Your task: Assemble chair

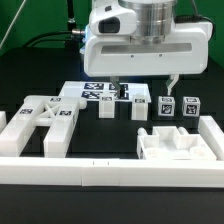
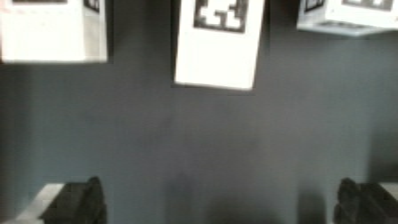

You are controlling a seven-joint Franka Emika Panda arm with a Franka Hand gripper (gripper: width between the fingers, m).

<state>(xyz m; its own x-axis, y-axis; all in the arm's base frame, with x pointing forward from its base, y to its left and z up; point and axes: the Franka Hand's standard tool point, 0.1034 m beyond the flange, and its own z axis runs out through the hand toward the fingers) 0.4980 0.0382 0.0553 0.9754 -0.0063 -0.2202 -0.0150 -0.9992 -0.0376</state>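
The chair's white tagged parts lie loose on the dark table. An X-braced frame (image 1: 45,120) rests at the exterior view's left. Several small leg blocks (image 1: 139,106) stand in a row at mid-table, and a blocky seat piece (image 1: 175,148) sits at the front right. My gripper (image 1: 144,88) hangs above the row, open, with nothing between its fingers. In the wrist view three tagged blocks show; the middle block (image 2: 222,40) lies in line with my open gripper (image 2: 222,205) but well apart from the dark fingertips (image 2: 75,200).
The marker board (image 1: 95,93) lies flat behind the leg blocks. Long white border rails run along the front (image 1: 110,172) and the right side (image 1: 212,130) of the work area. Bare dark table (image 2: 214,130) lies between the fingers and the blocks.
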